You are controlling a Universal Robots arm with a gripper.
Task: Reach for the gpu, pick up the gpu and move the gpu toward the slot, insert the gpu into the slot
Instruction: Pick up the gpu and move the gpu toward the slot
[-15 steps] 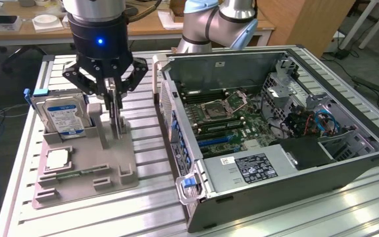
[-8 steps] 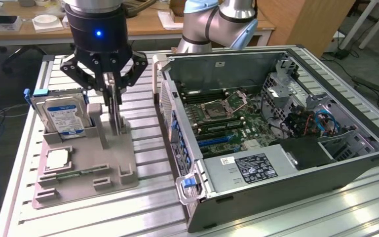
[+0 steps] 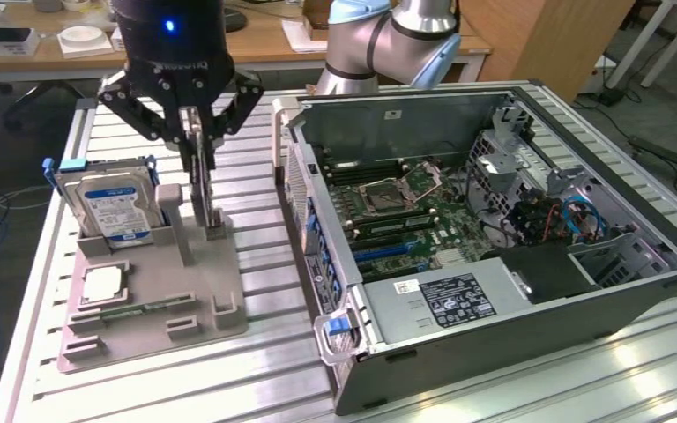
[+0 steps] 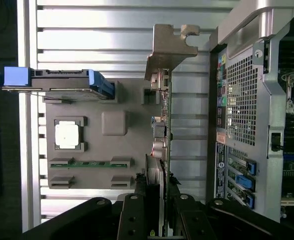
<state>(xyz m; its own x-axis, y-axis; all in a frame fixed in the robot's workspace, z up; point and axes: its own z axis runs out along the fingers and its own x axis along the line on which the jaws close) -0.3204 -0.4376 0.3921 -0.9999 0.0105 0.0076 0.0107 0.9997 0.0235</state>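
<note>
In the upper left of the exterior view we see the gripper above the gpu, its fingers drawn narrow and closed on the card's top edge, one on each face. The gpu hangs upright from the gripper, lifted out of a grey holder on the slatted metal surface. In the wrist view the gripper clamps the gpu seen edge-on, with the card's metal bracket at its far end. On the same holder stand a hard drive at the exterior view's left, a square chip and a memory stick in front of it. The open computer case lies at the exterior view's right, well apart from the gpu, and inside it the slot on the green board sits unfilled.
</note>
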